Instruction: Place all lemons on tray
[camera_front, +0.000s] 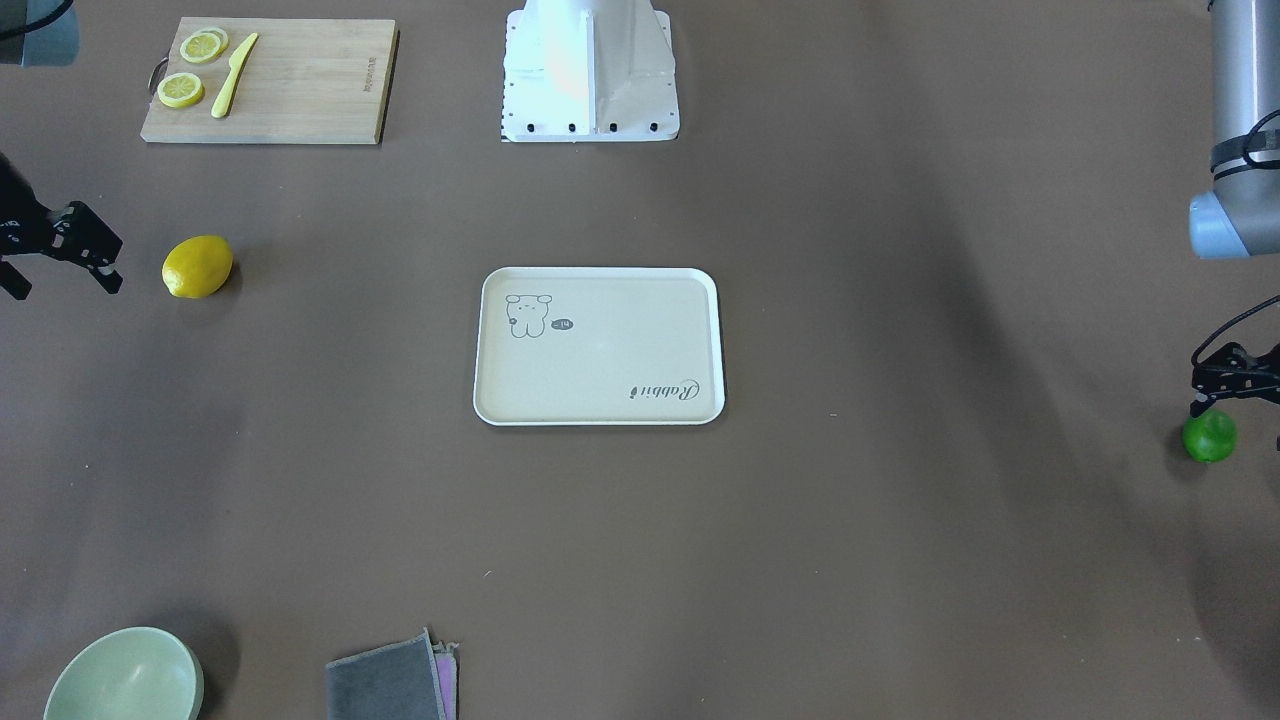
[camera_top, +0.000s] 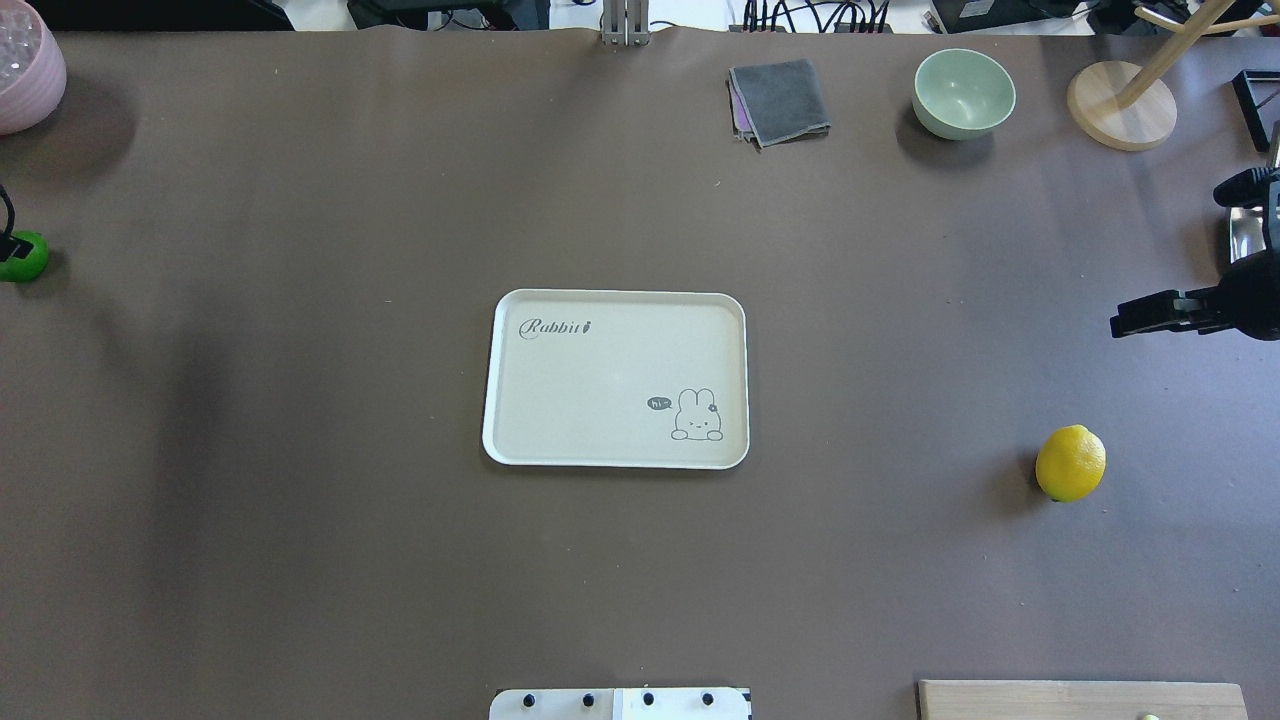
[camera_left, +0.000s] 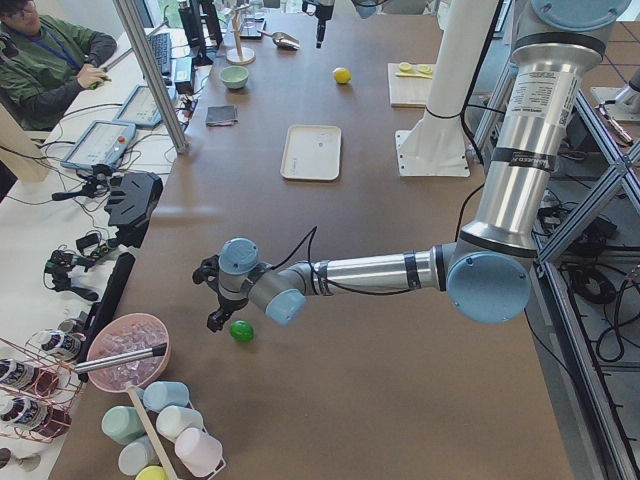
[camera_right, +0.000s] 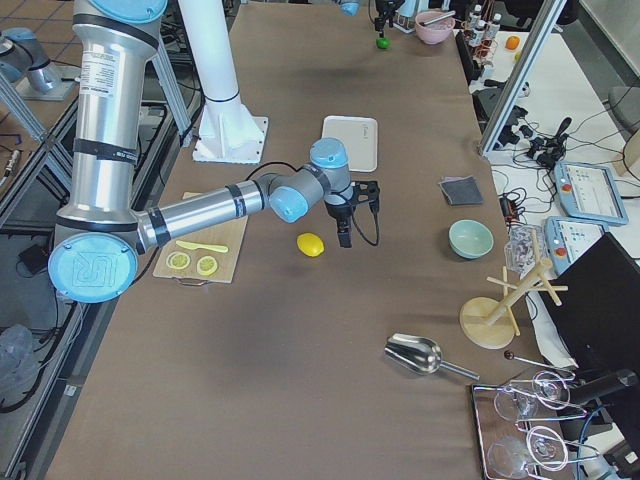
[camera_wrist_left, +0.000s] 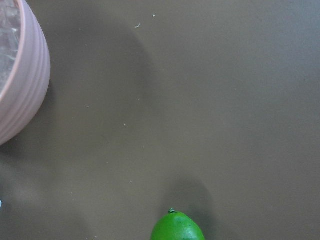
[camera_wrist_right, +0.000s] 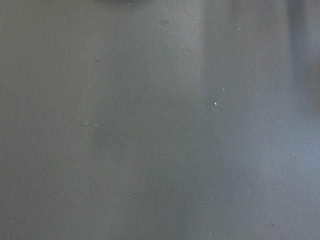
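Green lemon (camera_front: 1209, 436): left edge of bench (camera_front: 900, 560), just beside left gripper (camera_left: 211, 300), which is spread wide. Yellow lemon (camera_front: 197, 266): near right edge, beside right gripper (camera_front: 62, 285), spread wide, empty.

The tabletop (camera_front: 900, 560) carries one yellow lemon (camera_front: 198, 266) and one green lemon (camera_front: 1209, 436) — two whole fruits. There is one tray (camera_front: 598, 400). One cutting board (camera_front: 300, 80) bears two lemon slices (camera_front: 181, 90) and one knife (camera_front: 233, 76). Bowls are two — one green bowl (camera_front: 125, 678), one pink bowl (camera_top: 25, 65). One stack of folded cloths (camera_front: 388, 682).
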